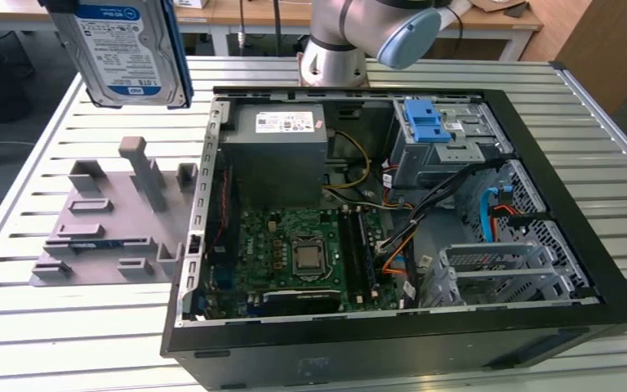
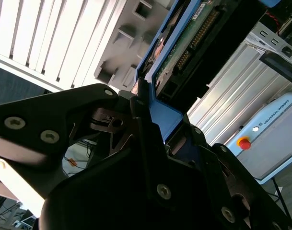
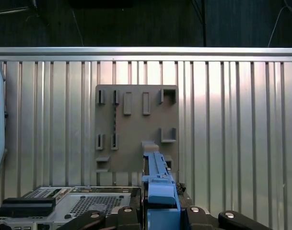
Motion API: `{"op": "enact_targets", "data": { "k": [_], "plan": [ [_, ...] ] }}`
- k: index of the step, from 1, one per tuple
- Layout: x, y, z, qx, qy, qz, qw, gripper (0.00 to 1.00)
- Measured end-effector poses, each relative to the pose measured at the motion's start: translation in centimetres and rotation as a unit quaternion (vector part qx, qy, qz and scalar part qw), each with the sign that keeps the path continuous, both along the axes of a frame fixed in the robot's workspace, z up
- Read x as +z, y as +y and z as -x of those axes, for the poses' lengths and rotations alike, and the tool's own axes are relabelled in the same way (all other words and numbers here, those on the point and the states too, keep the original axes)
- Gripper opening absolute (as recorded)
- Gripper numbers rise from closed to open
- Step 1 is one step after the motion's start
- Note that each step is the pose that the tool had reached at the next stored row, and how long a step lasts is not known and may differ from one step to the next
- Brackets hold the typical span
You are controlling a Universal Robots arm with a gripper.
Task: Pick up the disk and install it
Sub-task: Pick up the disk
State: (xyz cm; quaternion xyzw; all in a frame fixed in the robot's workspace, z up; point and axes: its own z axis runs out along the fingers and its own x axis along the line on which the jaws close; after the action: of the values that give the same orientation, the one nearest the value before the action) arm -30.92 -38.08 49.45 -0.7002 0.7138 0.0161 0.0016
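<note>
Exterior view showed the flat silver blue-framed disk aloft above the grey slotted holder, beside the open black computer case. The black gripper clenched its frame; the carry should stay steady and clear the case wall.

The disk shows silver metal under a glossy paper label, rimmed in smooth blue plastic; the gripper is matt black, dotted with bright metal screw heads; the table is ribbed metal with a satin sheen; the grey fixture looks like matt plastic; the computer case is matt black outside, bare grey sheet metal within.
</note>
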Motion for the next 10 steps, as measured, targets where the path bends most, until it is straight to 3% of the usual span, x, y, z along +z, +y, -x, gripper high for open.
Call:
{"op": "enact_targets", "data": {
  "k": [10],
  "plan": [
    [0.00, -0.48, -1.47, 0.000, 0.0000, 0.0000, 1.0000, 0.36]
  ]
}}
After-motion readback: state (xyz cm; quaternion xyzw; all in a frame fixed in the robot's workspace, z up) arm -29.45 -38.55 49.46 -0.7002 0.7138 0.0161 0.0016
